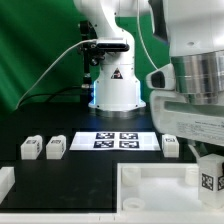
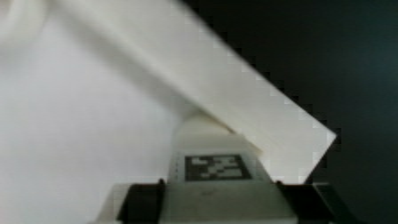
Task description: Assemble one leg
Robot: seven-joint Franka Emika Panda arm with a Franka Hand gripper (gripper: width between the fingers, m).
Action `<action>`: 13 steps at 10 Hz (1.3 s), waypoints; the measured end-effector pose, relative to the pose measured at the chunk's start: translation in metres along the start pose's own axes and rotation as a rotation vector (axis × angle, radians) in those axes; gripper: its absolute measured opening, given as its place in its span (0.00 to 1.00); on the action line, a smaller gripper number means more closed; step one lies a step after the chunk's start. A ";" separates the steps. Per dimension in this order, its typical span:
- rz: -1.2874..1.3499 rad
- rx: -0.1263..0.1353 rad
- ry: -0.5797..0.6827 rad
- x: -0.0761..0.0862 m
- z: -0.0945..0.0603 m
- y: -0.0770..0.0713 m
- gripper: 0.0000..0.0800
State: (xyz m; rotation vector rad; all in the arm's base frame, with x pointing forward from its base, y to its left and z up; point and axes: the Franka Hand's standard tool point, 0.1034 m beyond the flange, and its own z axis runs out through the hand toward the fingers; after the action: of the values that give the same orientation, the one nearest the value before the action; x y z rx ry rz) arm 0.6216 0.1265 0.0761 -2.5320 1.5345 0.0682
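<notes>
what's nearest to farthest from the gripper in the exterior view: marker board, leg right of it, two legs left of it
1. Right leg, beside the gripper, which grips a fourth leg.
2. Marker board, mid-table.
3. Inner left leg.
4. Outer left leg, by the exterior view's left edge.

Triangle sign (image 1: pixel 116 76) on arm base (image 1: pixel 117 95); tag (image 2: pixel 217 166) on leg (image 2: pixel 212 137) (pattern only, unreadable).

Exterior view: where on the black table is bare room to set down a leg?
Bare table lies between the two loose legs, the marker board and the panel. Crowded at the exterior view's right: the tool holds a leg above the panel, beside another leg.
</notes>
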 end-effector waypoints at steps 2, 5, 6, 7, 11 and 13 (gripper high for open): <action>0.199 0.006 -0.014 -0.004 0.001 -0.001 0.37; 0.399 0.086 -0.030 0.004 0.001 -0.002 0.37; 0.376 0.077 -0.033 0.001 0.002 -0.002 0.37; 0.367 0.076 -0.032 0.001 0.003 -0.002 0.37; -0.104 -0.009 -0.026 -0.005 -0.002 -0.001 0.80; -0.269 -0.002 -0.018 -0.001 0.000 -0.001 0.81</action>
State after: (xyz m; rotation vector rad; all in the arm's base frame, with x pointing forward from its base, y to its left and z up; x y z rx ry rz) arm 0.6218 0.1281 0.0768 -2.7046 1.1737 0.0556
